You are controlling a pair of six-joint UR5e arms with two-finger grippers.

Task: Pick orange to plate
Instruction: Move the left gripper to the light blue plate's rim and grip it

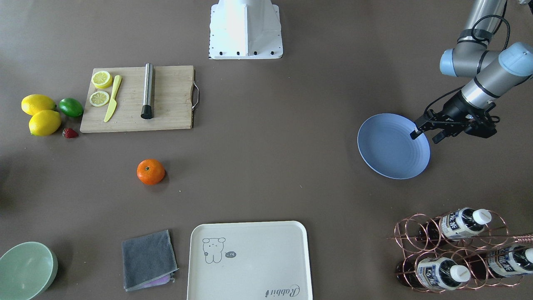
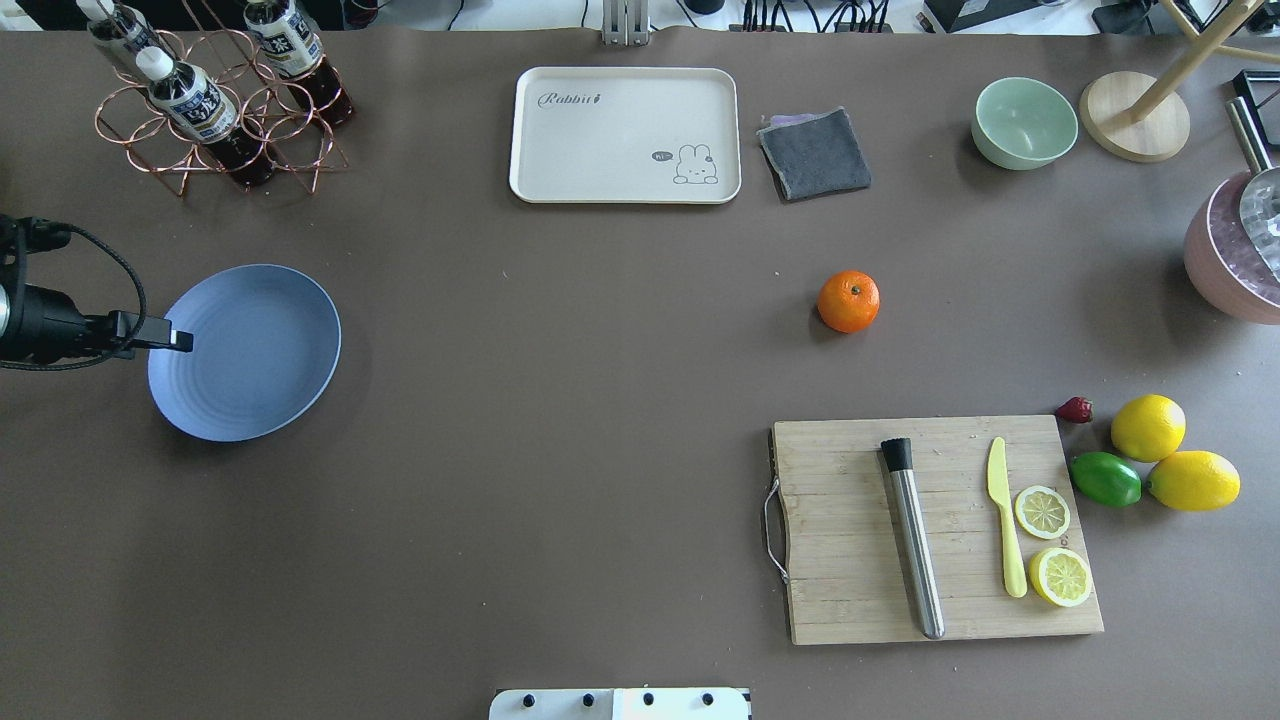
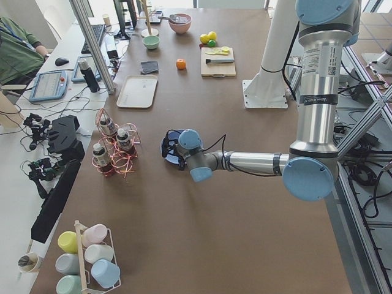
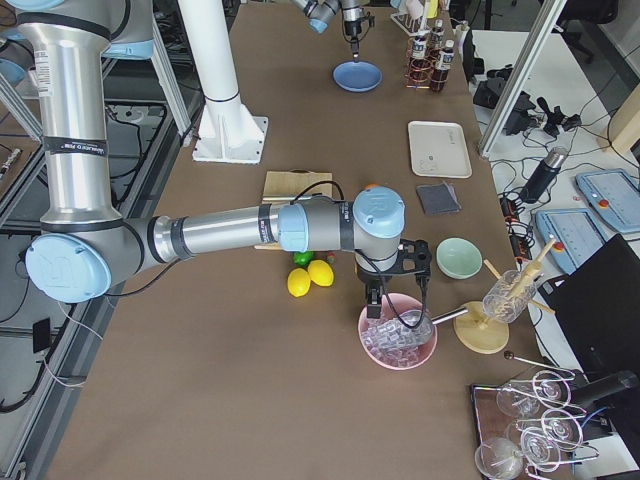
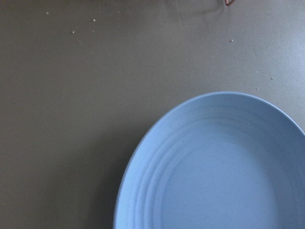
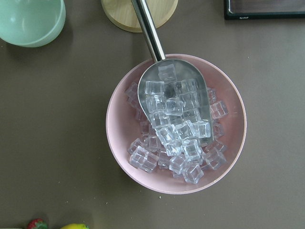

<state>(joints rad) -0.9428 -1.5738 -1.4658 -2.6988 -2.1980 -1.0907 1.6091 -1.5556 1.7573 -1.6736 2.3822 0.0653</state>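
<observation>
The orange (image 1: 150, 171) (image 2: 849, 301) lies alone on the brown table between the cutting board and the cream tray, with no gripper near it. The blue-lavender plate (image 1: 391, 150) (image 2: 250, 360) (image 5: 224, 167) sits empty far across the table on my left side. My left gripper (image 1: 425, 136) hovers at the plate's outer rim, open and holding nothing. My right gripper (image 4: 395, 290) shows only in the exterior right view, above a pink bowl of ice, well away from the orange. I cannot tell whether it is open or shut.
A wooden cutting board (image 2: 930, 530) holds a steel muddler, a yellow knife and lemon slices. Lemons (image 2: 1148, 427), a lime (image 2: 1105, 478) and a strawberry lie beside it. The bear tray (image 2: 625, 135), grey cloth (image 2: 814, 152), green bowl (image 2: 1023, 122), bottle rack (image 2: 215, 110) and ice bowl (image 6: 176, 124) line the far and right edges.
</observation>
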